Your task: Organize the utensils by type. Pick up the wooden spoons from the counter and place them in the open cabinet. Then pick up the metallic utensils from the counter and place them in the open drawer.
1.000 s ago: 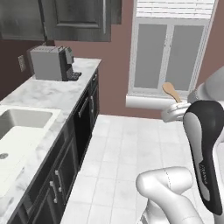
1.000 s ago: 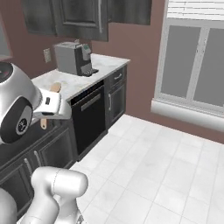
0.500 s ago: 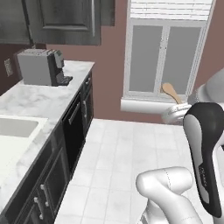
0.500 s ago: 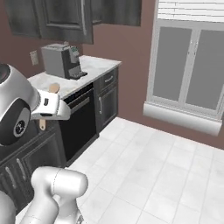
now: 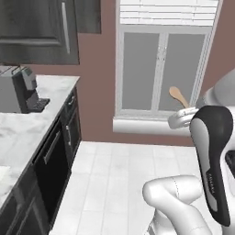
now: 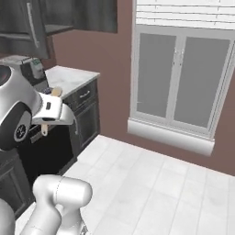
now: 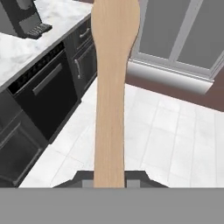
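- Table [image 5: 43, 112]: located to the left of the tool, carrying a grey coffee machine [image 5: 18, 89]. No utensils can be made out on the stretch of marble surface in view.
- Upper cabinet [image 5: 39, 30]: mounted above the table, up and to the left of the tool. Its dark door is open.
- Wooden spoon [image 7: 111, 83]: clamped in the tool and off the table. In the hand view the handle runs straight out from between the fingertips to the oval bowl at the far end.
- Tool [image 7: 109, 178]: nearly closed, gripping the wooden spoon by the lower handle. In the left base view the spoon bowl [image 5: 177, 95] projects up and left of the tool, in front of the window [image 5: 163, 69].
- Progress: the spoon pick-up appears complete; placement in the cabinet is outstanding.
- Remaining: the metallic utensils must be moved to the drawer. The task is judged to be in its early stage.
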Available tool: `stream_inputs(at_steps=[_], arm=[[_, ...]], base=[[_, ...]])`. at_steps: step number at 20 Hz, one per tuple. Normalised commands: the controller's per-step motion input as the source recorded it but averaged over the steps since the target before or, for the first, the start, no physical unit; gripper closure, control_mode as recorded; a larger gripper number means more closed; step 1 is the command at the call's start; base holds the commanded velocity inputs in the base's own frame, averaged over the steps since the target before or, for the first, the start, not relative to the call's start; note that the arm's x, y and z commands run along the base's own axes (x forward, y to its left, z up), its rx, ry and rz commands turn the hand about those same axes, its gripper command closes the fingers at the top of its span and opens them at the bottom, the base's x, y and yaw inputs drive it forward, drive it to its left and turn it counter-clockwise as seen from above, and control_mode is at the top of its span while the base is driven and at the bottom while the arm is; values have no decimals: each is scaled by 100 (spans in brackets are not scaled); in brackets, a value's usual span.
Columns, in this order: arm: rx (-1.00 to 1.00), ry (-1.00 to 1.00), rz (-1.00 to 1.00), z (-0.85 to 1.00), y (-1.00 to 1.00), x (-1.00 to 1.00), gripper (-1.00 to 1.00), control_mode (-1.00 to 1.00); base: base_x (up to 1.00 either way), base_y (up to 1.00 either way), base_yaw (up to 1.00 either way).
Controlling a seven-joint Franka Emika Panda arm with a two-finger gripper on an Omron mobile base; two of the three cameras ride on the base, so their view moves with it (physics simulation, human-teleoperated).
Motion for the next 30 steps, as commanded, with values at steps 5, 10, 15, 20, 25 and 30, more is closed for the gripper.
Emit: stream_inputs(at_steps=[5,10,15,20,25,30], arm=[[0,0,0,0,0,0,100,100],[0,0,0,0,0,0,100,100],[0,0,0,0,0,0,100,100],[0,0,0,0,0,0,100,100],[0,0,0,0,0,0,100,100],[0,0,0,0,0,0,100,100]], base=[[100,-88,-13],[100,-60,-6],[94,9,1],[98,33,17],[83,46,48],[83,13,71]])
